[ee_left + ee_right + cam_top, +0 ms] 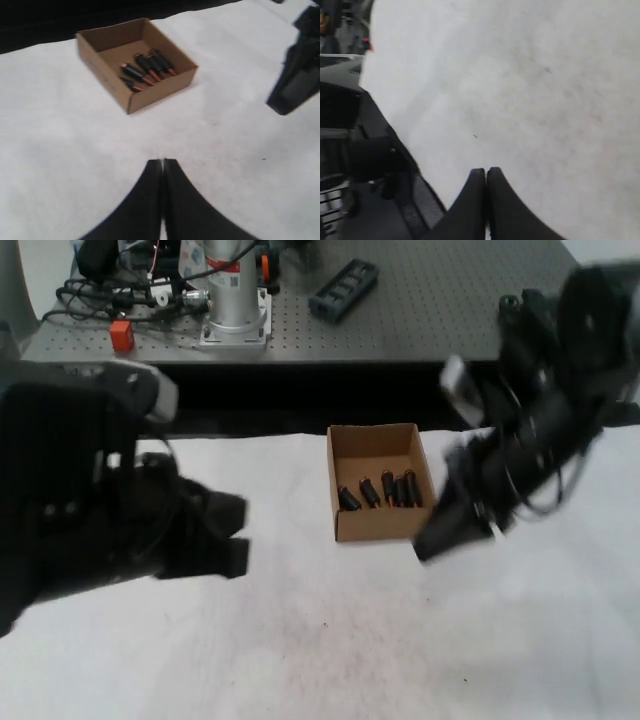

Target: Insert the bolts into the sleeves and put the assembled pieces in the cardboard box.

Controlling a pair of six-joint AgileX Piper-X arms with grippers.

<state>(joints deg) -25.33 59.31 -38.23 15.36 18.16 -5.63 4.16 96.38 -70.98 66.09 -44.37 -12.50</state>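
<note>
- The cardboard box sits on the white cloth, between the two arms.
- The assembled pieces lie inside the box, side by side near one wall. They are black with reddish ends.
- The left claw is closed tight, with its two fingers pressed together. It holds nothing. It hangs over the cloth, well apart from the box, and points toward it.
- The right claw is closed tight too, with nothing in it. In the high view it is over the cloth, just beside the box's near right corner.
</note>
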